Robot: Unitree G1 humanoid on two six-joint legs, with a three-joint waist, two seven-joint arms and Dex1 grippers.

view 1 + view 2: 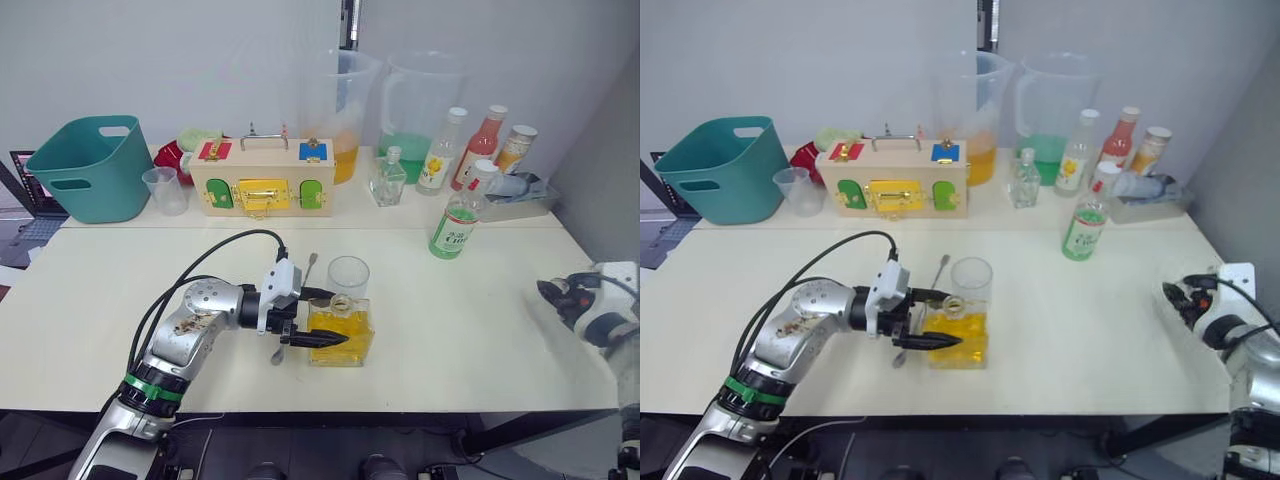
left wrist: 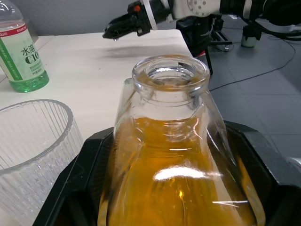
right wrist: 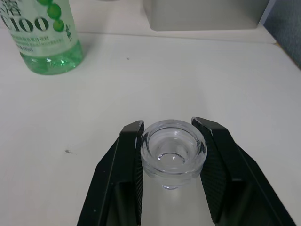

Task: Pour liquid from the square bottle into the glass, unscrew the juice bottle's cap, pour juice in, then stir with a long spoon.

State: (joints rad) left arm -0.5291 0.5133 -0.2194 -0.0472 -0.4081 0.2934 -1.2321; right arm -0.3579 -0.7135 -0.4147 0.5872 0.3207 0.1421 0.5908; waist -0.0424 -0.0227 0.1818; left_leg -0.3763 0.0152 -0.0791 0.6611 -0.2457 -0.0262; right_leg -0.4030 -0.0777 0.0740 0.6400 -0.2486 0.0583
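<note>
Square bottle gripped, stopper removed.
We find the left gripper point(image 1: 318, 317) clamping the square bottle point(image 1: 342, 331) at lower centre, beside the glass point(image 1: 348, 275); right gripper point(image 3: 173, 155) pinches the stopper point(image 3: 173, 151).

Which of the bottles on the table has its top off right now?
The square bottle between the left gripper's fingers: its neck is open. The right gripper holds its stopper; the back-row bottles are capped.
</note>
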